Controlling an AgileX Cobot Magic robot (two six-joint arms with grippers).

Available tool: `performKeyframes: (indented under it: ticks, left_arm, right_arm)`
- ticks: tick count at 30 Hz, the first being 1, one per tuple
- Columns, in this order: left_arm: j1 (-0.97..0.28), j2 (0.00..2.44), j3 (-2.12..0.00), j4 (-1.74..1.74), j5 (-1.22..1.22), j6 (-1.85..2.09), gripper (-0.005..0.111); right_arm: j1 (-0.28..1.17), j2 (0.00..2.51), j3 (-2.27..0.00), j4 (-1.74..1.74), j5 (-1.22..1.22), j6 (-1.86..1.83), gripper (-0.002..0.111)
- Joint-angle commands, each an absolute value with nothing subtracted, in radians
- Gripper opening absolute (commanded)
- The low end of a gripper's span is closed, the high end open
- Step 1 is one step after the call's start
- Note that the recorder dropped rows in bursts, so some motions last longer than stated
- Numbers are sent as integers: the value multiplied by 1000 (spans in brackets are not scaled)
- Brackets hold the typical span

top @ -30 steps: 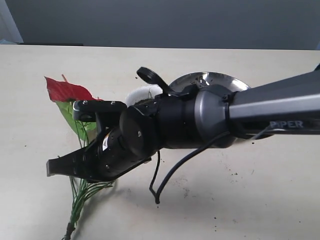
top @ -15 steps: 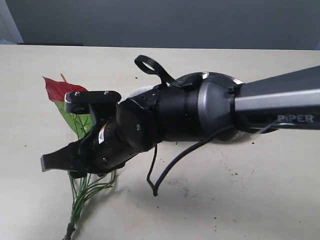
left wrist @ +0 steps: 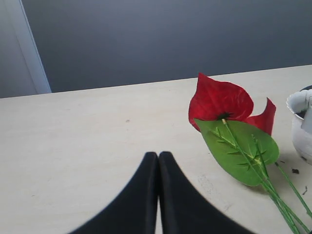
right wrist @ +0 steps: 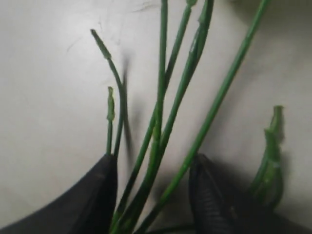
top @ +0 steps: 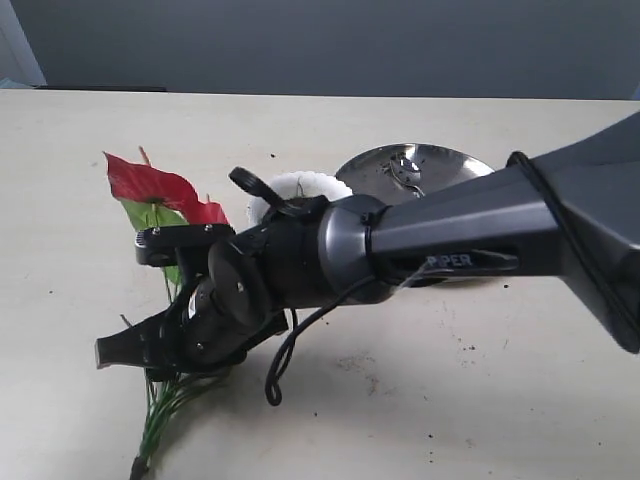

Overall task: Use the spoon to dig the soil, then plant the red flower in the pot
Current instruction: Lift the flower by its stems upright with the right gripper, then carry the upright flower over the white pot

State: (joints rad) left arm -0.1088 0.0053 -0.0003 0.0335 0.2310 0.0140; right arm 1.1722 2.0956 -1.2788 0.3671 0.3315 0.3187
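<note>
The red flower point(top: 150, 185) lies on the table at the left, with its green leaf point(left wrist: 239, 148) below the blooms point(left wrist: 219, 100). Its thin stems point(top: 165, 400) run toward the front edge. My right gripper point(top: 135, 352) reaches across from the right and sits low over those stems. In the right wrist view it point(right wrist: 155, 161) stands open, with several stems point(right wrist: 161, 122) passing between the fingers, which do not clamp them. My left gripper point(left wrist: 158, 156) is shut on nothing, above bare table left of the flower. The white pot point(top: 295, 185) is partly hidden behind the right arm, which also hides its soil. A shiny piece, possibly the spoon point(top: 405, 172), lies in the steel plate.
A round steel plate point(top: 450, 160) stands behind the right arm, right of the pot. Dark soil crumbs point(top: 465, 348) are scattered on the table at the front right. The pot's edge point(left wrist: 302, 122) shows in the left wrist view.
My right arm has swung lower and nearer the front, bringing its gripper down over the stems. The red blooms have shifted a little to the right. The plate shows more.
</note>
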Motion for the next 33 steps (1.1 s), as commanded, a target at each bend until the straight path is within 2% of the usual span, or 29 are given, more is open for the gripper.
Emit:
performKeyframes:
  ticks: [1,3,4,13,19,25,33]
  left_arm:
    - [-112,0,0,39,232,10,0]
    - [-112,0,0,39,232,10,0]
    - [-112,0,0,39,232,10,0]
    - [-112,0,0,39,232,10,0]
    - [-112,0,0,39,232,10,0]
    - [-112,0,0,39,232,10,0]
    - [-112,0,0,39,232,10,0]
  right_arm:
    - [1175,2101,-1283,378,334,319,20]
    - [1175,2086,-1283,378,334,319,2]
    - [1175,2063,-1283,378,332,319,0]
    - [1176,1789,-1283,148,307,310,0]
    - [1158,1636,-1279,-259,199,357,0]
    - [1034,1630,-1172,-340,-95,424,0]
    - [844,1630,-1103,-311,-237,389,0]
